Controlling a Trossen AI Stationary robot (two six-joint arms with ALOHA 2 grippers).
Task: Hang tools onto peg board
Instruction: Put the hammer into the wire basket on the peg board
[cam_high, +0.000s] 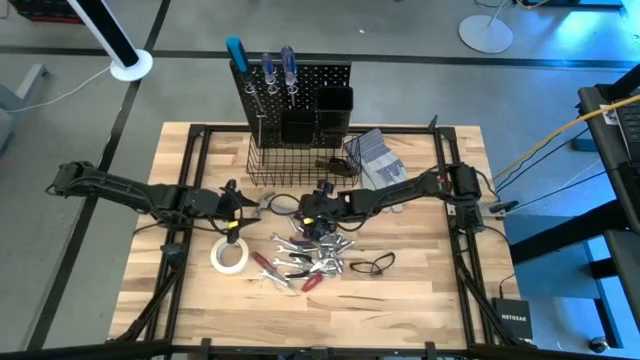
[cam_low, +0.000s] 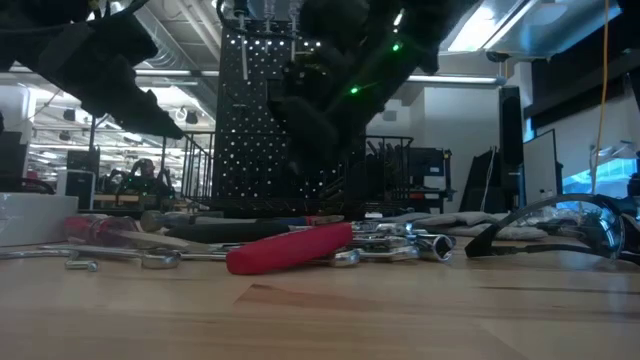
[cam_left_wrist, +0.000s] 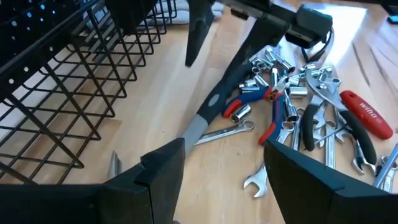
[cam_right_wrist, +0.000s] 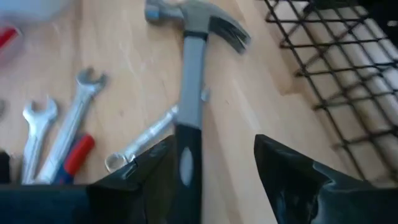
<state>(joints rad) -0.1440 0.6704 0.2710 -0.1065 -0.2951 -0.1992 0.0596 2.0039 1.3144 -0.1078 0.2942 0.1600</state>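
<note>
Grey-headed hammer (cam_right_wrist: 189, 74) with black grip lies on the wood between the right tool's (cam_right_wrist: 211, 168) spread fingers, ungripped.

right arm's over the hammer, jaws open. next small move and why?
Probably lower the right gripper and shut it on the hammer handle. Its open fingers sit about the black grip, and the hammer lies flat on the table beside the wire basket, not yet held. The left gripper waits open near the hammer's head.
</note>
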